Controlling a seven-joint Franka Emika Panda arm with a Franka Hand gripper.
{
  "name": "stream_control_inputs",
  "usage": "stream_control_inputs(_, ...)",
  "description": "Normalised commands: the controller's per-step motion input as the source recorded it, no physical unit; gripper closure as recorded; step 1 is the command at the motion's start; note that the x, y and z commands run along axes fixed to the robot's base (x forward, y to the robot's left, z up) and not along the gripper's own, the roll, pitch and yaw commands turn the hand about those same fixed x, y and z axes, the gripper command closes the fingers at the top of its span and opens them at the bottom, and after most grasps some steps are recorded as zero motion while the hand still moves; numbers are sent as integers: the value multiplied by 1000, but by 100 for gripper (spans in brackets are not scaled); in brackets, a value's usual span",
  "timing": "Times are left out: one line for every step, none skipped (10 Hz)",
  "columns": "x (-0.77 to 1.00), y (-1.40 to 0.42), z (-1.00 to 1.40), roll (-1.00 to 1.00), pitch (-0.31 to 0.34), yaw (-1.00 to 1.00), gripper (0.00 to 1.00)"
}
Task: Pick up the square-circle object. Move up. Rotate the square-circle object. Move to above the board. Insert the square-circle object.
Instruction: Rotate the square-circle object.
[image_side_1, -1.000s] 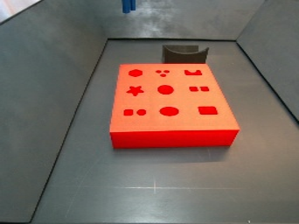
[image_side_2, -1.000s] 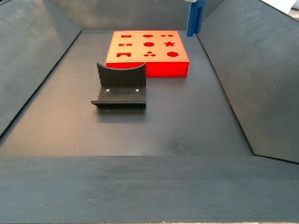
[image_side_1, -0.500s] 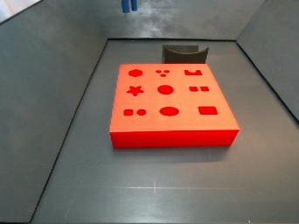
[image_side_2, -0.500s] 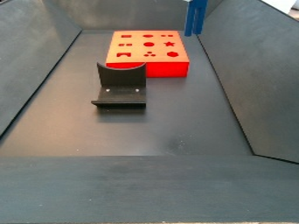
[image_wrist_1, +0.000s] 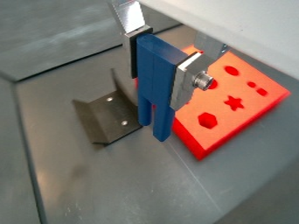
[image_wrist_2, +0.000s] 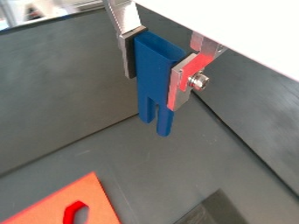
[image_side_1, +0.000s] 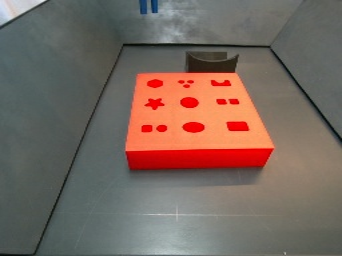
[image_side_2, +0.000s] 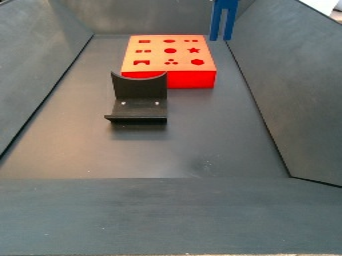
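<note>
The square-circle object (image_wrist_1: 152, 109) is a tall narrow blue block with two prongs pointing down. My gripper (image_wrist_1: 160, 66) is shut on it, its silver fingers clamping its two sides; both wrist views show this (image_wrist_2: 158, 70). The block (image_wrist_2: 152, 101) hangs high above the floor. In the side views only the blue block shows at the top edge (image_side_1: 147, 6) (image_side_2: 225, 18), beyond the far end of the board. The board (image_side_1: 201, 150) is a red-orange block with darker shape cutouts, lying flat on the floor (image_side_2: 171, 76) (image_wrist_1: 239, 114).
The dark fixture (image_side_2: 138, 97) stands on the floor beside the board; it also shows in a side view (image_side_1: 207, 60) and in a wrist view (image_wrist_1: 107, 118). Grey sloping walls (image_side_1: 54, 60) enclose the dark floor (image_side_2: 160, 150).
The blue block has turned slightly in a side view, so its two prongs now show. The board and fixture have not moved.
</note>
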Motion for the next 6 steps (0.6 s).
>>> stream_control_inputs(10,9,9,-69,116,-814,100)
stream_control_inputs(12,9,11,-69,113,-574,100)
stream_control_inputs(15,9,12,-68,110,-383,100)
stream_control_inputs(18,10,14,-68,107,-224,100)
stream_control_inputs(0,0,-1000,-68,106,-156,100)
stream_control_inputs(6,1,-1000,-66,91,-114,100)
